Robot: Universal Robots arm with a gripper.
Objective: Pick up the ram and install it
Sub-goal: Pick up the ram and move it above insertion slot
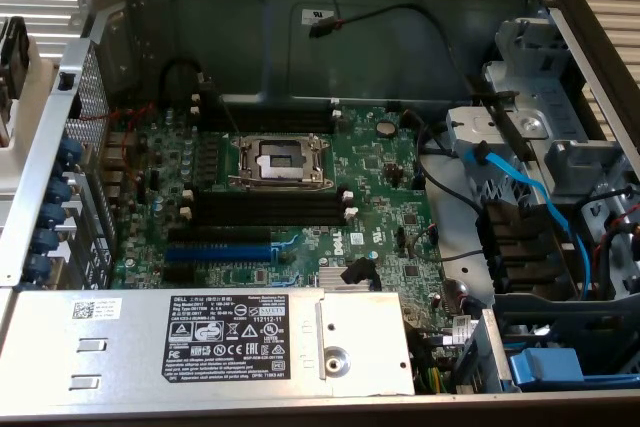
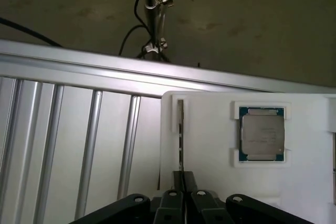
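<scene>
The ram (image 2: 180, 129) stands on its edge in a narrow slot of a white holder (image 2: 210, 150) and shows as a thin dark strip. My gripper (image 2: 182, 178) sits over the near part of that strip. Its two black fingers (image 2: 172, 198) are pressed close together on either side of it, shut on the ram, which still sits in its slot. In the exterior view, the open computer case shows the green motherboard (image 1: 385, 172) with empty black slots with white end clips (image 1: 270, 205) below the processor socket (image 1: 280, 159) and more black slots (image 1: 265, 115) above it.
A processor chip (image 2: 261, 134) lies in another pocket of the white holder. Aluminium rails (image 2: 89, 140) run beside the holder. In the case, a blue slot (image 1: 218, 249), a grey power supply (image 1: 200, 342), blue cables (image 1: 530, 197) and drive bays (image 1: 540, 117) surround the board.
</scene>
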